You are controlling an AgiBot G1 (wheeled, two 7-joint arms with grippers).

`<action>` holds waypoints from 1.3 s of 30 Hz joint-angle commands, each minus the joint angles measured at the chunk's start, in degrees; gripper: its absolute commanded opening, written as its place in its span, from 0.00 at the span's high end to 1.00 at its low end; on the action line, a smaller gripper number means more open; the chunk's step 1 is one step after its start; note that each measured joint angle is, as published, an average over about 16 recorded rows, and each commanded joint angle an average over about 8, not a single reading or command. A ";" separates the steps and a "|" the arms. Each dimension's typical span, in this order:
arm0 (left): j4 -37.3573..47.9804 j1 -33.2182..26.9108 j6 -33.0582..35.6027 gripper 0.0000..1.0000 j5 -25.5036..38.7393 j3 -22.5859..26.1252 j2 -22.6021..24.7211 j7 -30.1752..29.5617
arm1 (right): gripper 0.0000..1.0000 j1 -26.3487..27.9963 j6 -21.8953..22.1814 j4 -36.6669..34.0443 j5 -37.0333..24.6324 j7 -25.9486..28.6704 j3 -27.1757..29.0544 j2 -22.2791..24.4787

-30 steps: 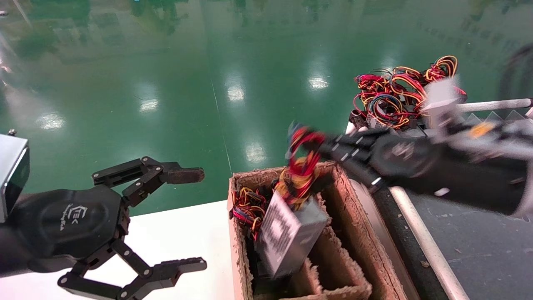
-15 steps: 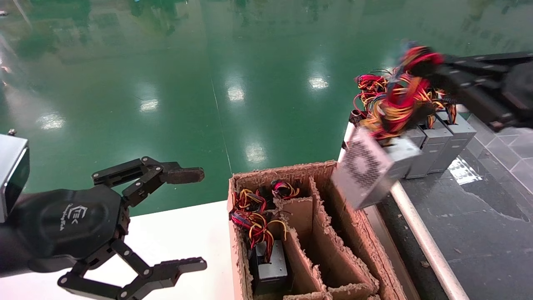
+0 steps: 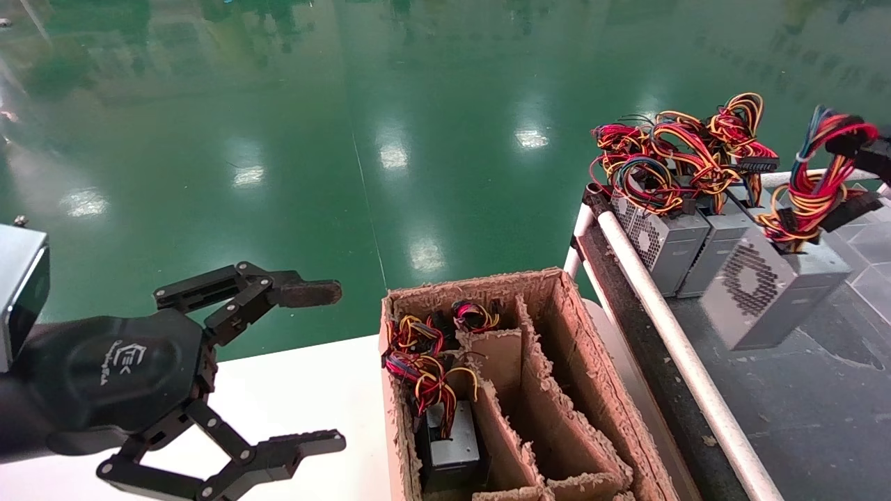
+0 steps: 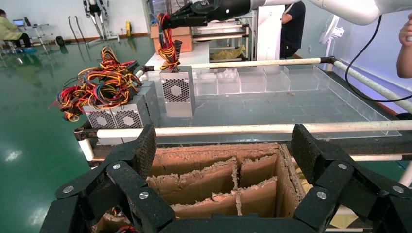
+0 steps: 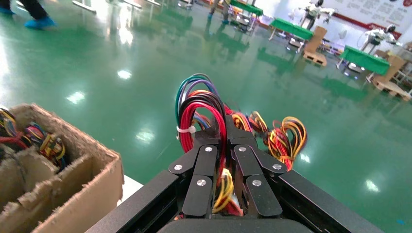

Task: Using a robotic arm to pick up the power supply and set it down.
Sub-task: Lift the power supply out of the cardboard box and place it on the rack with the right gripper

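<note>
The power supply (image 3: 769, 289), a light grey box with a round honeycomb vent, hangs upright by its looped red, orange and blue wires (image 3: 811, 174) over the dark tray (image 3: 821, 410) at the right. It is beside the other units. I cannot tell whether its base touches the tray floor. My right gripper (image 3: 866, 142) is shut on the top of the wire loop (image 5: 194, 109), which is pinched between its jaws (image 5: 226, 124). The left wrist view shows the power supply (image 4: 178, 92) and that gripper (image 4: 194, 17) above it. My left gripper (image 3: 317, 365) stays open and empty over the white table.
A torn cardboard box (image 3: 557, 362) with dividers sits in front of me, with a darker unit (image 3: 449, 445) and wires in its left cell. Three more grey units (image 3: 668, 240) with tangled wires stand at the tray's far end. A white rail (image 3: 668, 327) borders the tray.
My right gripper lifted the power supply by its wires out of the cardboard box. It carried it right over the rail and lowered it beside the row of units. The left arm stayed still.
</note>
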 commanded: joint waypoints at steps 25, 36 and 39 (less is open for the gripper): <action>0.00 -0.01 -0.01 0.00 -0.01 0.02 -0.01 0.01 | 0.15 13.57 -0.63 -18.23 -10.48 -7.94 -7.15 -12.02; 0.00 -0.01 -0.01 0.00 -0.02 0.03 -0.01 0.01 | 0.00 16.09 -1.83 -22.94 -11.94 -10.32 -8.13 -13.39; 0.00 -0.01 -0.01 0.00 -0.02 0.03 -0.01 0.02 | 0.00 16.70 -1.86 -23.89 -12.32 -10.75 -8.34 -13.66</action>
